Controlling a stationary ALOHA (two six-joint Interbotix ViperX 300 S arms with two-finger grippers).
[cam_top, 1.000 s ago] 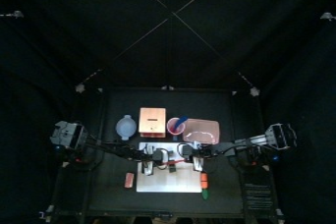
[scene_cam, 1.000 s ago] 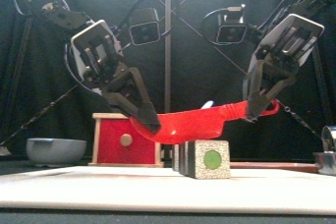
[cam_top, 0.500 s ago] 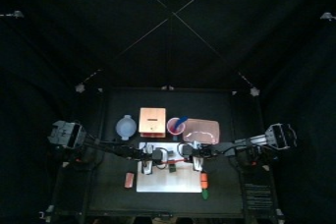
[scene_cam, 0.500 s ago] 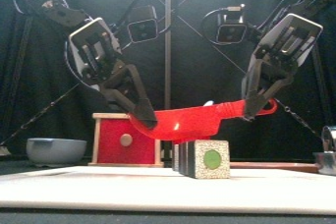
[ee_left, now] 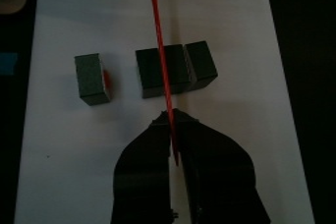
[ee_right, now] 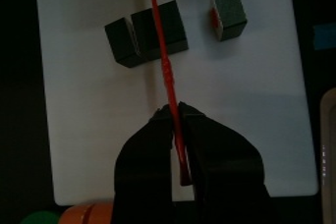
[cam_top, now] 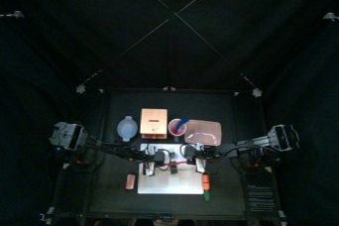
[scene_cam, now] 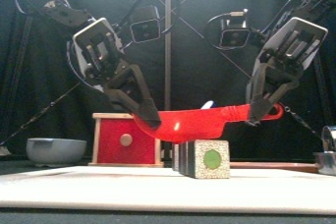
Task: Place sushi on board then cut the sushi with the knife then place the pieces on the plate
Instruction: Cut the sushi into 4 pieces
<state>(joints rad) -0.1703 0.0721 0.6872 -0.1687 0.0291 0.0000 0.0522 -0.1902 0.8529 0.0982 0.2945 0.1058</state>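
Overhead, thin red knife (scene_cam: 203,120); square dark-green sushi blocks (scene_cam: 206,157) beneath.

toy knife (scene_cam: 203,120), red; sushi block (scene_cam: 207,157), dark green, white end face with green centre; cutting board (scene_cam: 92,189), white; wooden box (scene_cam: 125,140), red drawer front; bowl (scene_cam: 55,150), blue-grey; tray (cam_top: 212,133), pink.
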